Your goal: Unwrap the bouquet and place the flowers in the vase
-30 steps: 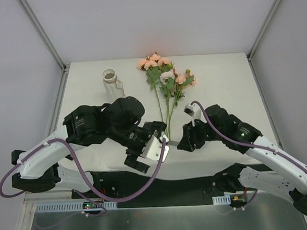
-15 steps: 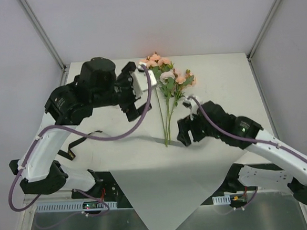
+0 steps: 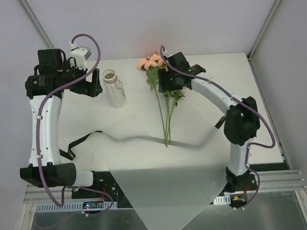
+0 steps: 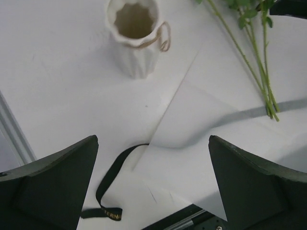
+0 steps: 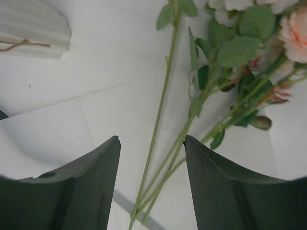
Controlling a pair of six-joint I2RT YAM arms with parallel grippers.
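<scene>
The bouquet lies unwrapped. Its flowers point(image 3: 165, 106) rest bare on the table, peach blooms point(image 3: 151, 62) at the back, stems point(image 5: 162, 115) pointing to the front. The ribbed whitish vase point(image 3: 114, 90) stands upright left of them, its mouth point(image 4: 134, 20) empty. My right gripper point(image 3: 168, 84) hovers open over the leafy upper stems; in the right wrist view the stems run between its fingers point(image 5: 93, 167) without touching them. My left gripper point(image 3: 91, 85) is open beside the vase's left, high above the table, with nothing in it point(image 4: 153, 139).
The white wrapping paper point(image 3: 163, 182) lies spread flat and hangs over the table's front edge. The black gold-lettered ribbon point(image 3: 81, 142) lies loose at the front left, also in the left wrist view point(image 4: 106, 184). Frame posts stand at the back corners.
The left arm swung from the front centre to the far left beside the vase. The right arm went from the stem ends back over the flower heads. The paper now lies spread out.
</scene>
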